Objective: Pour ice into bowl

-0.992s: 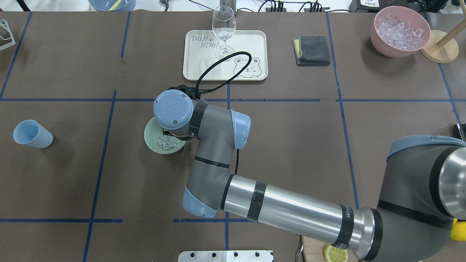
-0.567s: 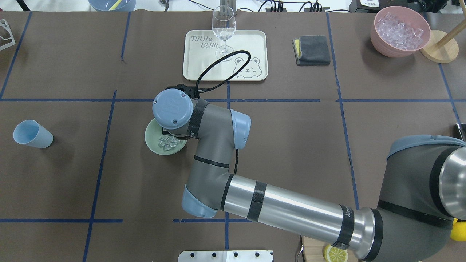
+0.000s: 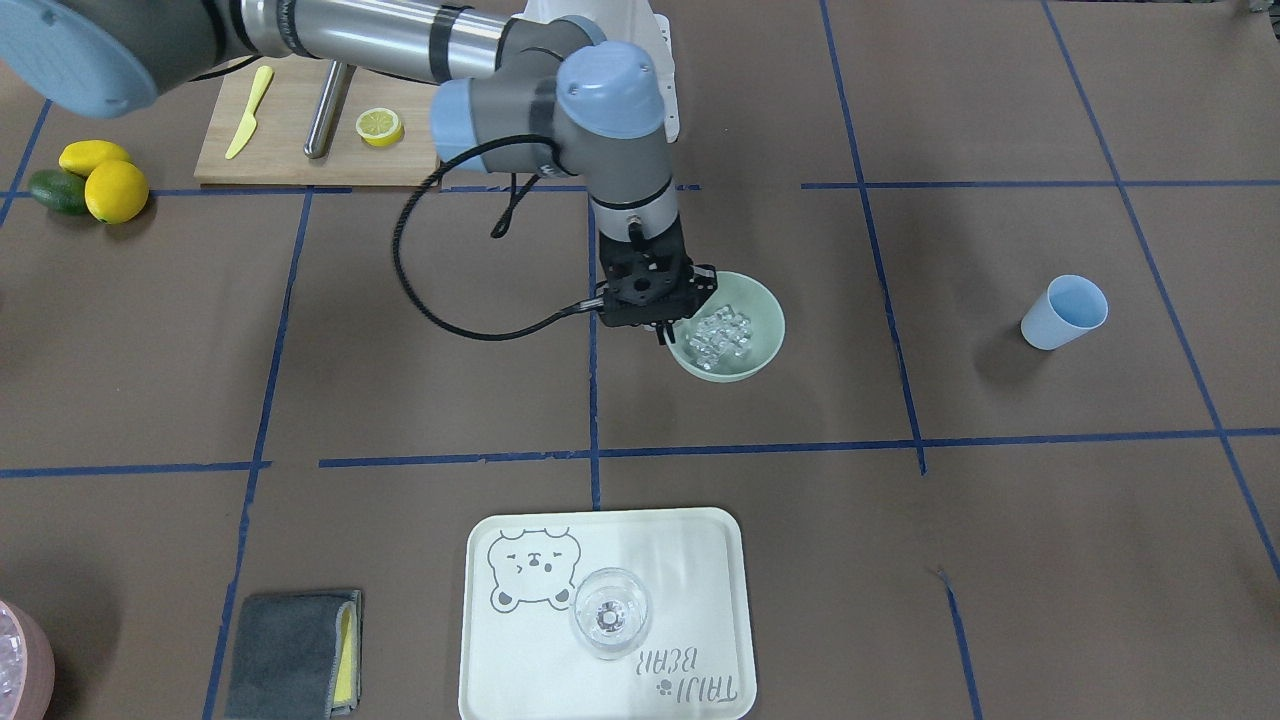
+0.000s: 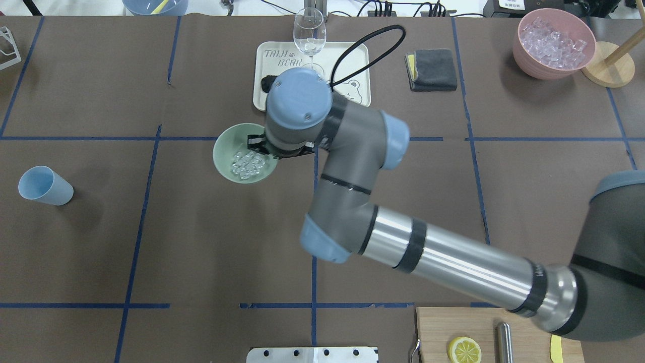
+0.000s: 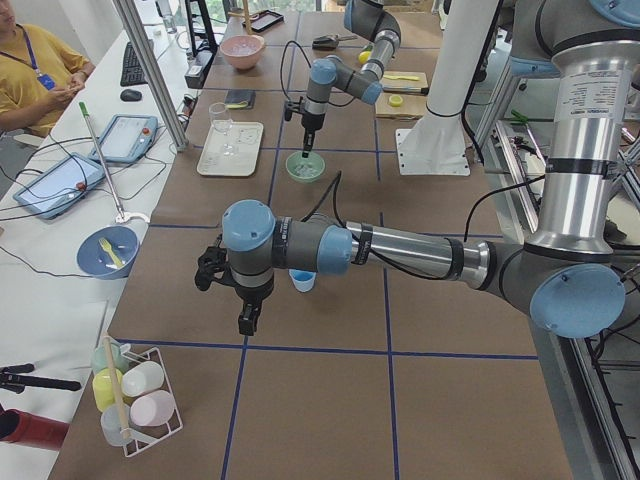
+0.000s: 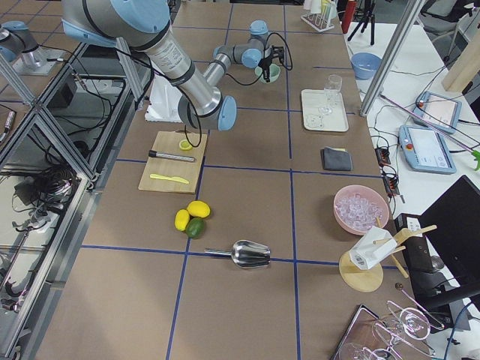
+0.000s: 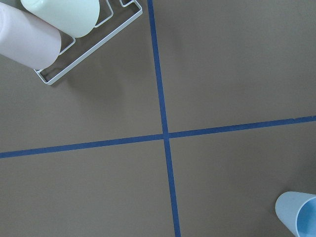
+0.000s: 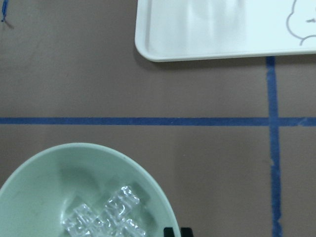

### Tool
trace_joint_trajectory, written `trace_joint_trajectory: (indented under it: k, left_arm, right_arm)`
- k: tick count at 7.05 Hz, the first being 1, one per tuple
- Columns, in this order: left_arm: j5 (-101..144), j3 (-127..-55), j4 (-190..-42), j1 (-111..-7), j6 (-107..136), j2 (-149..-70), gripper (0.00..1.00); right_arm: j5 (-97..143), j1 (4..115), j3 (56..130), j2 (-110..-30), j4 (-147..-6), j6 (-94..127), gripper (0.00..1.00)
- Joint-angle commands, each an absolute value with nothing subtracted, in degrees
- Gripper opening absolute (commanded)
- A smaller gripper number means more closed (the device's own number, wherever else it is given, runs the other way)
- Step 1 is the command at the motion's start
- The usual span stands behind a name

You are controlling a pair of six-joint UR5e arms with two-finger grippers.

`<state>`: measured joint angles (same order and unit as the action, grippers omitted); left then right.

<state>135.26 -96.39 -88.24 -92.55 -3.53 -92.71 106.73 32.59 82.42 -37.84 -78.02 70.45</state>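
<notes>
Brown-papered tabletop [image 4: 75, 252]: by its left edge, left gripper [image 5: 246, 325] is hovering, opening impossible to judge. Farther on, near centre, right gripper [image 3: 662, 335] is pinching rim of bowl [image 3: 752, 355] holding ice [image 3: 722, 333]; one-sided grip risks tilting, spilling cubes toward far-edge tray [image 4: 272, 97].

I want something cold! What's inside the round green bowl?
A heap of clear little ice cubes lies inside the round pale mint-green bowl. The right gripper grips its rim and hides that edge of the inside.
</notes>
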Motion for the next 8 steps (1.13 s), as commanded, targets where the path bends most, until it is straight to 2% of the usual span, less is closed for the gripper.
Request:
trace_joint_trajectory:
  k: [1, 3, 5, 8]
  left_arm:
    - [135.3, -96.4, -88.2, -92.5, -3.5, -92.7, 1.00]
    - [135.1, -96.2, -87.5, -92.5, -3.6, -92.3, 1.00]
    - [134.7, -95.5, -87.8, -92.3, -4.0, -92.2, 1.00]
    - [134.8, -95.3, -88.1, -92.3, -4.0, -92.3, 1.00]
  right_arm:
    - [119.2, 43.7, 93.3, -48.6, -80.1, 60.2, 0.00]
    - [131.8, 56.5, 100.0, -62.4, -80.1, 42.0, 0.00]
    - [138.1, 66.8, 100.7, -74.9, -79.8, 22.9, 0.00]
    - [137.5, 68.8, 100.4, -87.3, -78.9, 12.7, 0.00]
